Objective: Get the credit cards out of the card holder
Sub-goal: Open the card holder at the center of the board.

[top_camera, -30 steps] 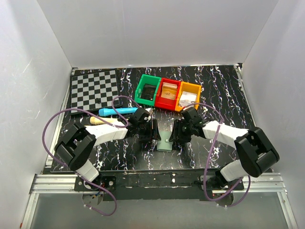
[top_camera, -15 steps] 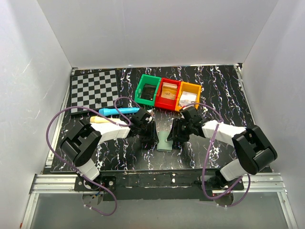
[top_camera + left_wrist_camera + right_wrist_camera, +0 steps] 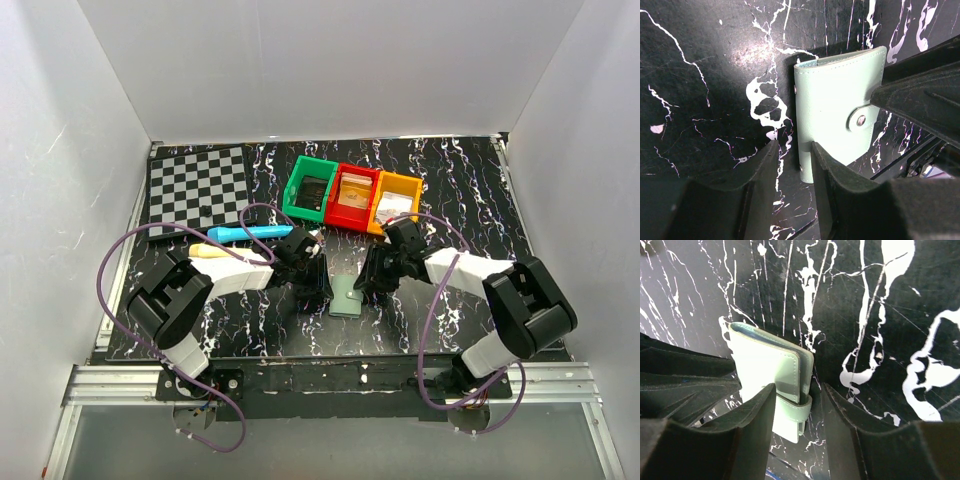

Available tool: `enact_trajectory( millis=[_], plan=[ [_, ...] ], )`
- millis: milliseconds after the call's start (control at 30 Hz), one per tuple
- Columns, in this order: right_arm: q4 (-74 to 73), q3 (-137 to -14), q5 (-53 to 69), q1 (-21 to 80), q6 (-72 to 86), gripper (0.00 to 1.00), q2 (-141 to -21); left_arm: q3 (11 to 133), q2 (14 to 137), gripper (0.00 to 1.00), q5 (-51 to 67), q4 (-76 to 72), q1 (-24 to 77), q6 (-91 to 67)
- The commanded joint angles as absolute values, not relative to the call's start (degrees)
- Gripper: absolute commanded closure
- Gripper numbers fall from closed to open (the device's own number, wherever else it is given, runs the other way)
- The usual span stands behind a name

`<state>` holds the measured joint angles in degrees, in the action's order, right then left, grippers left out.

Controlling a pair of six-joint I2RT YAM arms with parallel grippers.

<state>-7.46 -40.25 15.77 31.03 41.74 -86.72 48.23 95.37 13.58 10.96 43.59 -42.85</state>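
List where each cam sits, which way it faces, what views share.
Top external: above, behind the bases, looking down at black marbled table, both arms, left tool and right tool flanking the closed pale-green leather-look card holder.
Left wrist: on left arm, facing down; own fingers frame one holder edge.
Right wrist: on right arm, facing down; own fingers straddle the holder's tab edge.
Shared: all three show the holder.

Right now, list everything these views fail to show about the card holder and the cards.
No credit cards show in any view: the card holder is folded shut, tab snapped.
Top view: left gripper and right gripper cover the holder's sides; contact too small to judge.
Left wrist view: the right gripper's finger hides the holder's right edge.
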Motion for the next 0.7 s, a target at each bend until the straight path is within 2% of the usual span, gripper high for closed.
enact_trajectory(
  millis=[0,533,633,667],
  plan=[
    [-5.1,-41.0,18.1,30.9,40.6,0.52,-88.8,48.8,96.4,0.68,13.4,11.8,43.5,-42.0],
    [-1.4,-39.5,22.6,30.9,41.0,0.77,-90.2,49.7,98.2,0.68,14.6,11.3,43.5,-41.2],
    [-1.4,-39.0,22.7,30.9,41.0,0.78,-89.7,49.7,98.5,0.68,14.6,11.3,43.5,-41.2],
    [-1.6,-38.9,22.3,31.0,40.9,0.75,-89.4,49.7,98.5,0.68,14.6,11.3,43.5,-41.4]
  ],
)
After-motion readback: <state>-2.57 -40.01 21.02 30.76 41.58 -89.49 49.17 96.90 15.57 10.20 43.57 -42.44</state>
